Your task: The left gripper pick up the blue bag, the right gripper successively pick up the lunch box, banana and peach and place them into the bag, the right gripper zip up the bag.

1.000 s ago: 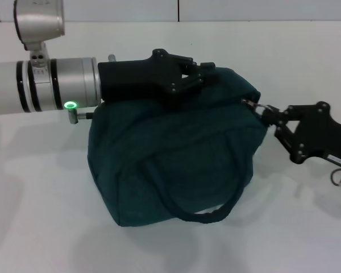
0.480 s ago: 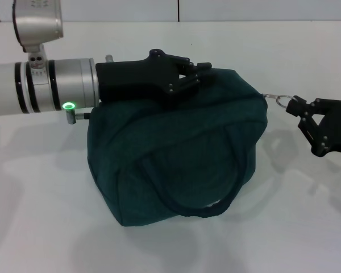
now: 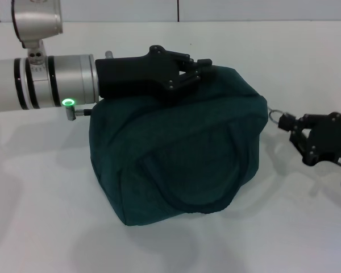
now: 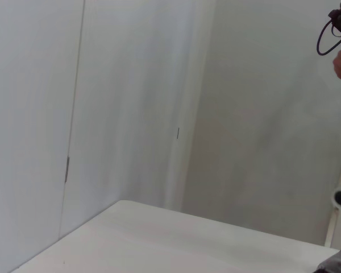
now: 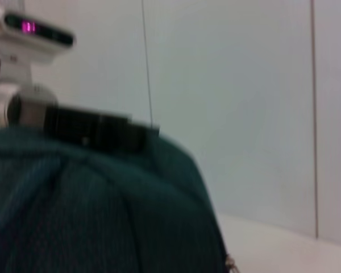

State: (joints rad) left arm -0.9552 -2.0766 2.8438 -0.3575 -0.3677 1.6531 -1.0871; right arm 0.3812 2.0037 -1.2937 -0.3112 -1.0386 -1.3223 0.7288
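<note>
Fingers of the left gripper (image 3: pixel 188 73) pinch the far top of the bag (image 3: pixel 176 153); the right gripper (image 3: pixel 290 126) pinches the zipper ring (image 3: pixel 275 115) at the bag's right end (zip apparently closed, task nearly finished).

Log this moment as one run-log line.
left gripper: shut on blue bag top | right gripper: beside the bag's end, at zipper ring | bag: zipped, on table
</note>
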